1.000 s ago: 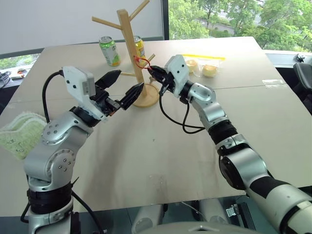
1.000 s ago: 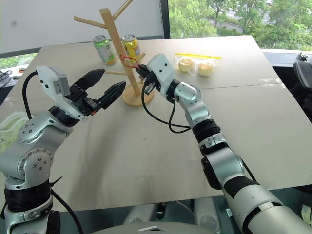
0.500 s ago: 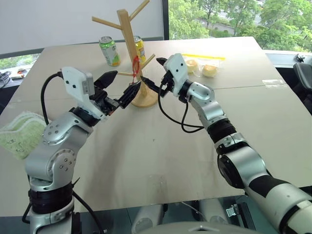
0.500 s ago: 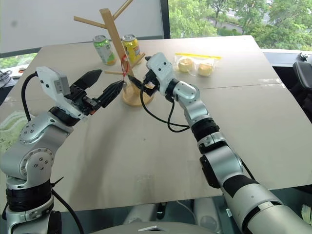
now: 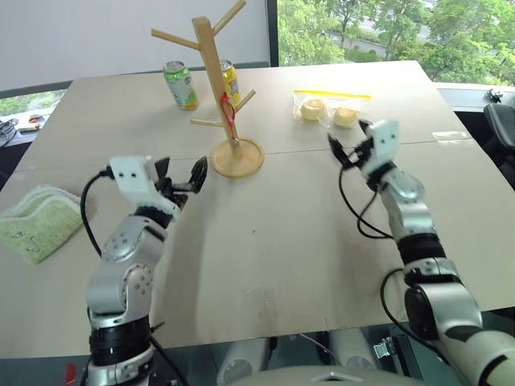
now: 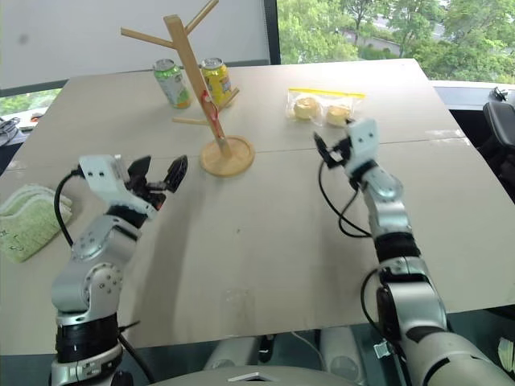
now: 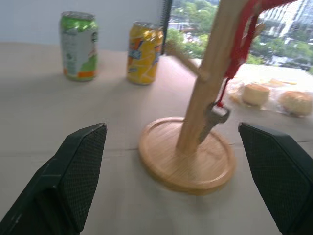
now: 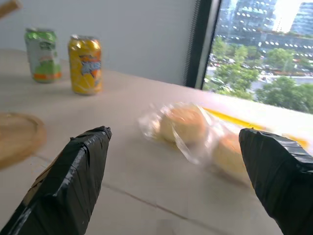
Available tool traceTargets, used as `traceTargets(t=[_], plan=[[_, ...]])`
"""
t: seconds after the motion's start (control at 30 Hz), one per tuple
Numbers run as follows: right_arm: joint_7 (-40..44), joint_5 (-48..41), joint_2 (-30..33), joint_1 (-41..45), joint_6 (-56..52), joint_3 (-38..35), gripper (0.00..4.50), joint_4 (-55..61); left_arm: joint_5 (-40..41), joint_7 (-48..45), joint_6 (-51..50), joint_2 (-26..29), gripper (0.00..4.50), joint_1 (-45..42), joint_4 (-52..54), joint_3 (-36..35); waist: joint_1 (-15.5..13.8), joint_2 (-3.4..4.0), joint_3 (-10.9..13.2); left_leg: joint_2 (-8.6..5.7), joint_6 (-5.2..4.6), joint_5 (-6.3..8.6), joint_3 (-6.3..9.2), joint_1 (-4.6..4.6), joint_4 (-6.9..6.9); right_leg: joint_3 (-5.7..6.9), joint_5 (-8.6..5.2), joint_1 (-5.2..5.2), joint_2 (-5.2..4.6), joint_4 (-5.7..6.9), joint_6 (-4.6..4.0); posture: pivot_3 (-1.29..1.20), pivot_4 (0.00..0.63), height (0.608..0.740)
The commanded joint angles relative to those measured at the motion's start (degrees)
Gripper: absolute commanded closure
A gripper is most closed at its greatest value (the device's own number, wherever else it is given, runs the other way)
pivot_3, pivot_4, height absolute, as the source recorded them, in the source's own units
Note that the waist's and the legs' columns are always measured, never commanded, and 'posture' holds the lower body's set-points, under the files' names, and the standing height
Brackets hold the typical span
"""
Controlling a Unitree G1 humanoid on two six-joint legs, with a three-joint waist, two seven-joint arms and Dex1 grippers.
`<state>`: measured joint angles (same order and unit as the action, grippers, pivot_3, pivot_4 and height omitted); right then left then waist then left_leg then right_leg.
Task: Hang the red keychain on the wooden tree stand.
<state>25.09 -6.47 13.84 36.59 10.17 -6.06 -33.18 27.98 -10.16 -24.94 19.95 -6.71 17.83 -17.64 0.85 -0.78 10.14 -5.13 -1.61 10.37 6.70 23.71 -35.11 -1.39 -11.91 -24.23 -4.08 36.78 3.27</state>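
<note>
On the wooden tree stand (image 5: 220,88) the red keychain (image 5: 228,107) hung; both fingers spread wide, empty. A knock from the left gripper (image 5: 179,174) could topple it.

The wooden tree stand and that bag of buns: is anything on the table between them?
No, just bare tabletop between the wooden tree stand and the bag of buns, seen from the head views.

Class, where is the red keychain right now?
The red keychain hangs from a peg of the wooden tree stand, its key dangling beside the pole above the round base, in front of the yellow can.
</note>
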Motion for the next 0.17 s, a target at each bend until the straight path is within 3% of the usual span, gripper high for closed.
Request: traceTargets(t=[0.03,0.17], plan=[[-0.9,-1.8,1.7,-3.9,-0.4,-2.4,0.02,4.8,-2.0,-0.1,4.6,-0.7,0.0,0.6,-1.4,-1.8,-0.1,-0.01,0.0,0.0,-0.02,0.01,-0.01,0.0,-0.01,-0.01,0.0,0.0,0.0,0.0,0.0,0.0,0.15,0.74],[-0.8,-3.1,3.4,-9.2,0.0,-4.4,0.02,6.7,-3.5,-0.1,7.7,-1.0,0.0,0.9,-4.5,-3.1,-0.1,-0.01,0.0,0.1,-0.08,0.04,-0.06,-0.04,-0.07,0.02,0.07,0.02,0.02,0.0,-0.07,0.0,0.15,0.74]])
